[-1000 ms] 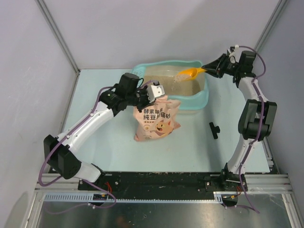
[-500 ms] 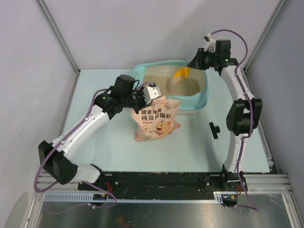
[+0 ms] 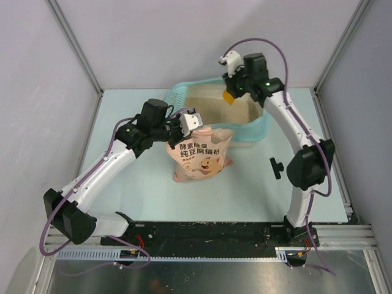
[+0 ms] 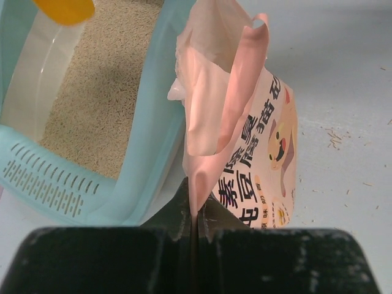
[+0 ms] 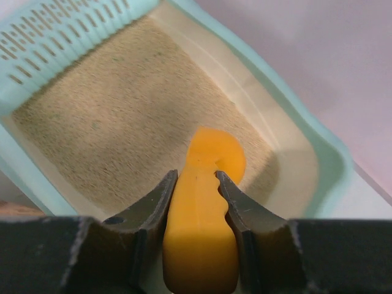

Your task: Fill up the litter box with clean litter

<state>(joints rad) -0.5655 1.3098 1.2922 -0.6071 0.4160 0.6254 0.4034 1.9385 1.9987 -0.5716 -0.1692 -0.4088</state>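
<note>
Our right gripper (image 5: pixel 196 179) is clamped on the handle of the orange scoop (image 5: pixel 211 153), its bowl tipped down over the clean litter (image 5: pixel 110 128) covering the floor of the litter box (image 3: pixel 262 122) at the far middle of the table (image 3: pixel 245 196). We should empty it low, well inside the walls, so nothing scatters, while our left gripper (image 4: pixel 195 214), pinched shut on the top edge of the pink bag (image 4: pixel 257 141) beside the box, holds it upright.

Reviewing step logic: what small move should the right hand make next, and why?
Probably swing the orange plastic scoop to the pink printed bag for another load: the right hand holds it above fine beige litter in the light teal plastic litter box, and the left hand pinches the bag's top.
</note>
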